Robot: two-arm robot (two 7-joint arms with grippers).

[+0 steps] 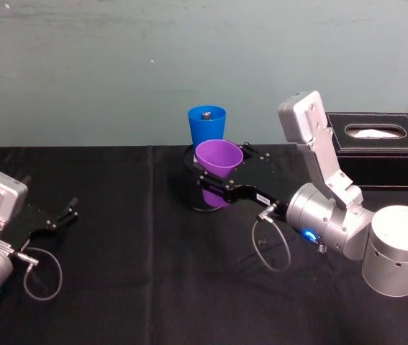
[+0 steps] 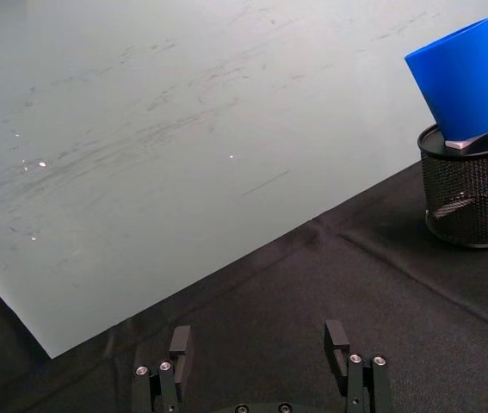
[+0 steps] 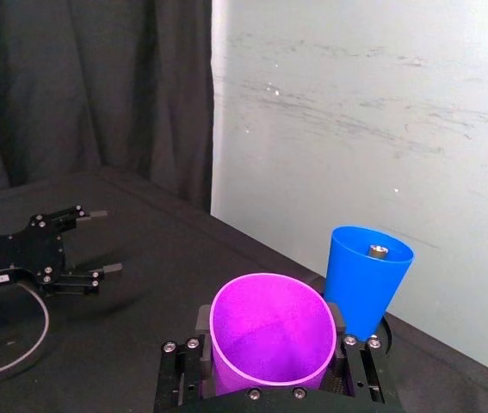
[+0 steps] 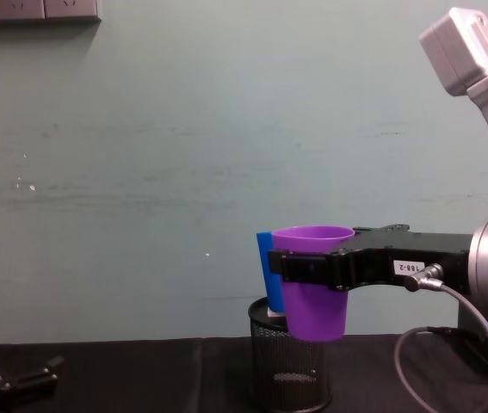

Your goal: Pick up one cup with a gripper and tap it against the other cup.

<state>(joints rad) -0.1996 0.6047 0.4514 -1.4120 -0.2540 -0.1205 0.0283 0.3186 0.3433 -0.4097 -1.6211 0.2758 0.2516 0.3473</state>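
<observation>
Your left gripper point(image 1: 69, 209) is held still at 8 o'clock just above the black table point(image 1: 139, 287), jaws spread wide, holding nothing. Your right gripper point(image 1: 225, 169) is clamping the purple cup point(image 1: 218, 159) off the table, at 5 o'clock just beside the blue cup point(image 1: 207, 123), which is standing on top of the mesh pen holder point(image 4: 291, 379).

A purple cup point(image 1: 218, 159), a blue cup point(image 1: 206, 123), a black wire-mesh holder point(image 2: 472, 196), black cloth point(image 1: 117, 287), a pale green wall point(image 1: 81, 72).

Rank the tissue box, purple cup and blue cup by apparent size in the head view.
Tissue box
Purple cup, nearer the camera
Blue cup, partly hidden; these two unsure
</observation>
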